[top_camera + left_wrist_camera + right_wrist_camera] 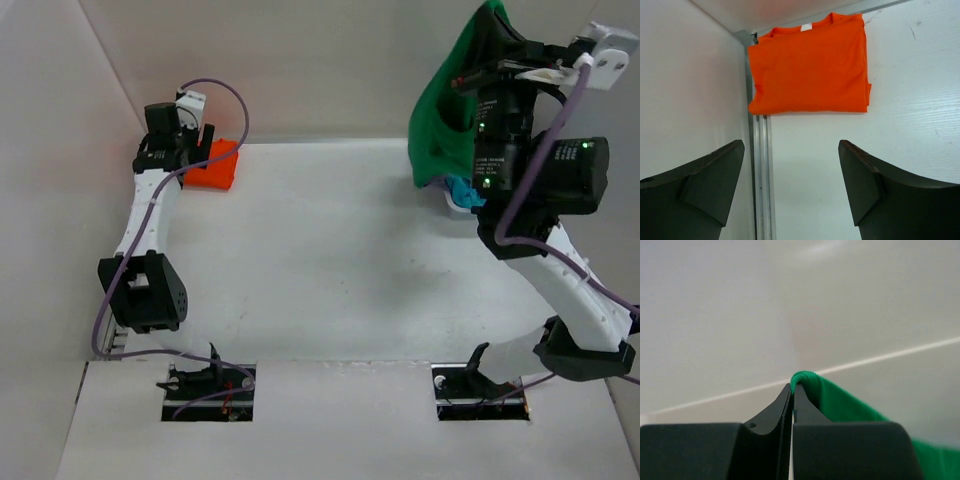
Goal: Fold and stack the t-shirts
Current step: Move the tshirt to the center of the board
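A bright orange t-shirt point(215, 165) lies folded flat in the table's far left corner, collar toward the back wall. My left gripper point(190, 140) hovers high above the table by the orange t-shirt point(810, 65), and it point(790, 145) is open with nothing between its fingers. My right gripper point(492, 30) is raised high at the back right and is shut on the hem of a dark green t-shirt point(440, 110), which hangs down crumpled from it. In the right wrist view, the green cloth point(850, 407) is pinched between the closed fingertips of the gripper point(792, 385). A bit of teal t-shirt point(462, 190) shows below the hanging green one.
White walls close in the table on the left and at the back. A metal rail point(762, 175) runs along the foot of the left wall, beside the orange shirt. The right arm's body point(560, 175) hides the far right corner. Cable cutouts point(208, 392) sit at the near edge.
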Action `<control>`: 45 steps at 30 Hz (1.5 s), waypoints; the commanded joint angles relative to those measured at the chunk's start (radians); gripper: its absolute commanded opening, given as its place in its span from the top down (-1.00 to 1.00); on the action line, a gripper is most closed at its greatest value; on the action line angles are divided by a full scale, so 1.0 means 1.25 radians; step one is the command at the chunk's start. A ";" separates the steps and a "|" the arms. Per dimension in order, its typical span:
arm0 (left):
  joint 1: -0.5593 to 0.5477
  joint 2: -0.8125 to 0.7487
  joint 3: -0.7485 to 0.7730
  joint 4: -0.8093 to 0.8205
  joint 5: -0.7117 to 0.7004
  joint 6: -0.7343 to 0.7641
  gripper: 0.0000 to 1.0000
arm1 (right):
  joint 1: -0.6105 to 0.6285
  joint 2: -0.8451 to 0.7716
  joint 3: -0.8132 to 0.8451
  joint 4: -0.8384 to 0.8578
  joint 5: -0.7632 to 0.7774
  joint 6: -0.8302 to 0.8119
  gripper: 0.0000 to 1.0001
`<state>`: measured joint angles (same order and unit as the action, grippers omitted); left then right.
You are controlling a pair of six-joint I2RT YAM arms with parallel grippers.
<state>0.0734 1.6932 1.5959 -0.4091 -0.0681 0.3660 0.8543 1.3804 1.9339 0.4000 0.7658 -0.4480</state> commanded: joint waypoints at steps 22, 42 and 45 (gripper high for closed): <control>-0.078 -0.162 -0.075 -0.100 0.060 0.083 -0.56 | -0.230 0.383 0.040 -0.768 -0.225 0.592 -0.10; -0.715 -0.200 -0.571 -0.315 0.073 0.166 -0.38 | -0.260 0.222 -0.726 -0.478 -0.433 0.843 -0.31; -0.715 -0.146 -0.575 -0.275 0.075 0.133 -0.36 | -0.259 0.285 -0.716 -0.478 -0.436 0.858 -0.35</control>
<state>-0.8211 1.4849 0.8776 -0.8333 0.0345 0.5758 0.5251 1.6985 1.0126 -0.2630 0.2443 0.5732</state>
